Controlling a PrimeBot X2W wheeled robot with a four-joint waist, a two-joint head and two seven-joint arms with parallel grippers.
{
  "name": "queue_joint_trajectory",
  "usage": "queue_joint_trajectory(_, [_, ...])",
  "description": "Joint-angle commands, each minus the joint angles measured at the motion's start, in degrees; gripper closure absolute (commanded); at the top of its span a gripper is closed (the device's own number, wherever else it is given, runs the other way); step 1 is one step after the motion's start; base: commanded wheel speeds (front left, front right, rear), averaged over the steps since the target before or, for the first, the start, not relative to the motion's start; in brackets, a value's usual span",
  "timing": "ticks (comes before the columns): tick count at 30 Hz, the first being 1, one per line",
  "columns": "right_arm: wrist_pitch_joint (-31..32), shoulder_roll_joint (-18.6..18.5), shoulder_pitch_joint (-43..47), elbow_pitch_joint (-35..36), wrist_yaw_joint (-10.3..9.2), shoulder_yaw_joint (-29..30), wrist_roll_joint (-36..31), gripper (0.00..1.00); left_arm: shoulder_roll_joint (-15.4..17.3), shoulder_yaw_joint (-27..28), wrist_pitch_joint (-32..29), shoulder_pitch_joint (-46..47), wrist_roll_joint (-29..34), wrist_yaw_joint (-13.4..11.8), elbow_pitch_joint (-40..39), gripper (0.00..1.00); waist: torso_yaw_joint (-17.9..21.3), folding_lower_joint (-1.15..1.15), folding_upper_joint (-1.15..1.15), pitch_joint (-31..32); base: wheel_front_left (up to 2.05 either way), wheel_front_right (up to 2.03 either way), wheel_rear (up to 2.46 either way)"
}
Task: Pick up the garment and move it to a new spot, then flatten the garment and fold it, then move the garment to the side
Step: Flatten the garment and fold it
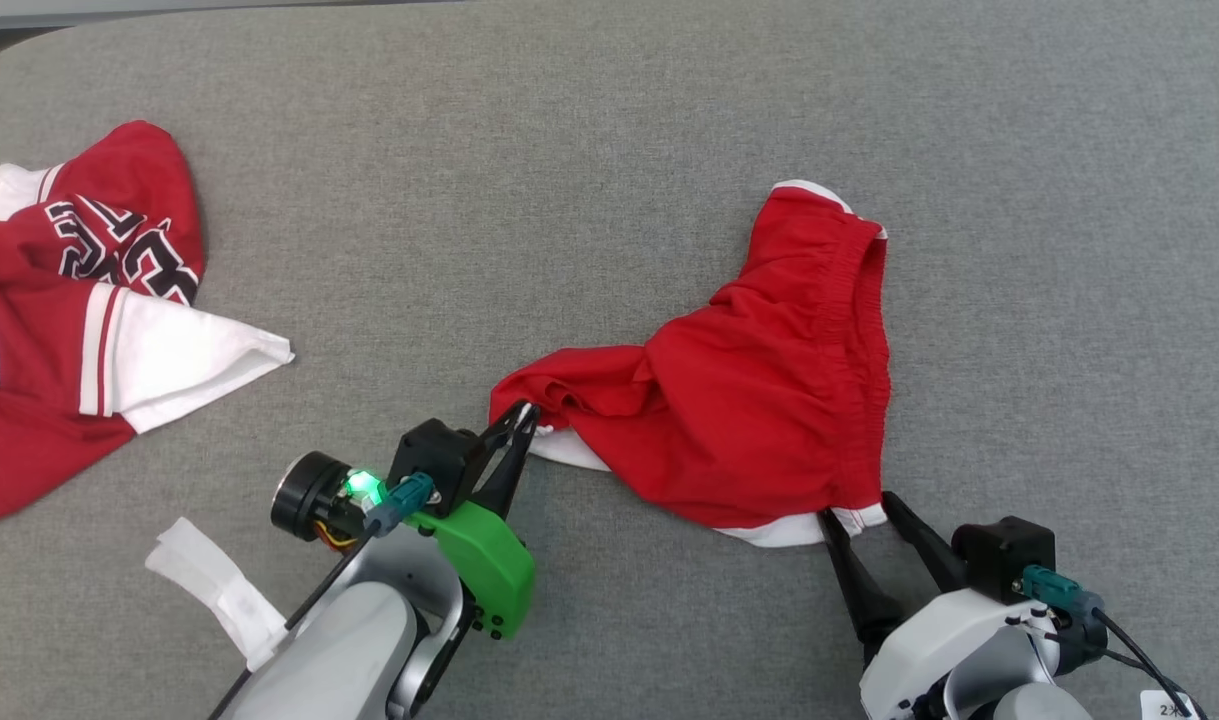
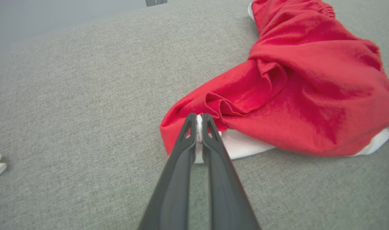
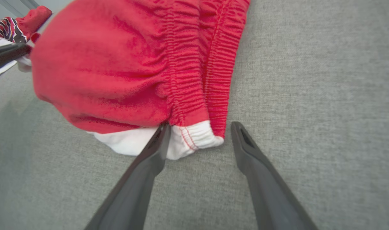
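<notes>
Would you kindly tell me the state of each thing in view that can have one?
Red shorts: crumpled, lying unfolded.
Left gripper: shut on the shorts' white edge.
Right gripper: open, the shorts' white corner between its fingers.
Jersey: crumpled, lying apart.

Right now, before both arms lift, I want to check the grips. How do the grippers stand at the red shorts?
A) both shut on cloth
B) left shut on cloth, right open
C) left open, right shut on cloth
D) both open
B: the left gripper pinches white cloth of the red shorts, while the right gripper stands with its fingers apart.
</notes>
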State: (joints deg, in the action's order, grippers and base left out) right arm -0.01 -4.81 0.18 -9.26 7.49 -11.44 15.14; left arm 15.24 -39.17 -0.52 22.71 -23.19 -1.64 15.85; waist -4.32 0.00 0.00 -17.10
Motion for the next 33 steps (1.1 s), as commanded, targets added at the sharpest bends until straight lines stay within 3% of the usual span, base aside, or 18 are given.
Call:
queue_joint_trajectory(1, [0.2,-0.2,-0.62,-1.18,0.01,-0.32,0.62,0.62,0.08,0.46,0.8,-0.42,-0.47,-0.54,-0.34,1.0,-0.25,0.0,0.0,-0.07,0.0,0.0,0.0])
queue_joint_trajectory(2, [-0.13,-0.25,-0.95,-1.53,0.01,-0.43,0.67,1.0,-0.01,0.87,1.41,-0.59,-0.75,-0.63,-0.61,1.0,-0.33,0.0,0.0,-0.08,0.0,0.0,0.0])
queue_joint_trajectory(7, [-3.05,-1.31,-2.21,1.06,0.0,0.95,0.7,1.0,-0.07,3.55,5.41,-1.16,-2.01,-2.29,-3.22,1.0,-0.35,0.0,0.0,0.48,0.0,0.0,0.0])
queue_joint_trajectory(13, [-5.37,-3.93,-4.37,12.06,0.01,4.1,-0.01,1.0,1.29,8.64,9.87,-0.1,-2.94,-5.02,-12.88,1.0,0.41,0.0,0.0,2.47,0.0,0.0,0.0])
queue_joint_trajectory(19, [-1.94,-7.41,-10.45,25.5,0.01,9.36,-2.13,1.0,3.78,13.12,11.36,4.67,-1.3,-6.94,-26.44,1.0,1.19,0.0,0.0,5.07,0.0,0.0,0.0])
queue_joint_trajectory(24, [3.11,-11.11,-17.11,32.58,-0.04,13.98,-3.05,1.0,4.96,15.35,9.6,10.75,0.88,-8.08,-34.6,1.0,1.59,0.0,0.0,6.96,0.0,0.0,0.0])
queue_joint_trajectory(29, [7.81,-13.22,-21.92,34.5,-0.04,15.05,-0.94,1.0,4.46,15.92,6.56,15.54,0.34,-8.15,-36.63,1.0,1.71,0.0,0.0,7.42,0.0,0.0,0.0])
queue_joint_trajectory(33, [9.74,-13.43,-25.03,33.17,-0.04,14.34,0.54,1.0,2.71,15.11,5.39,19.03,-2.17,-6.3,-32.07,1.0,1.75,0.0,0.0,6.23,0.0,0.0,0.0])
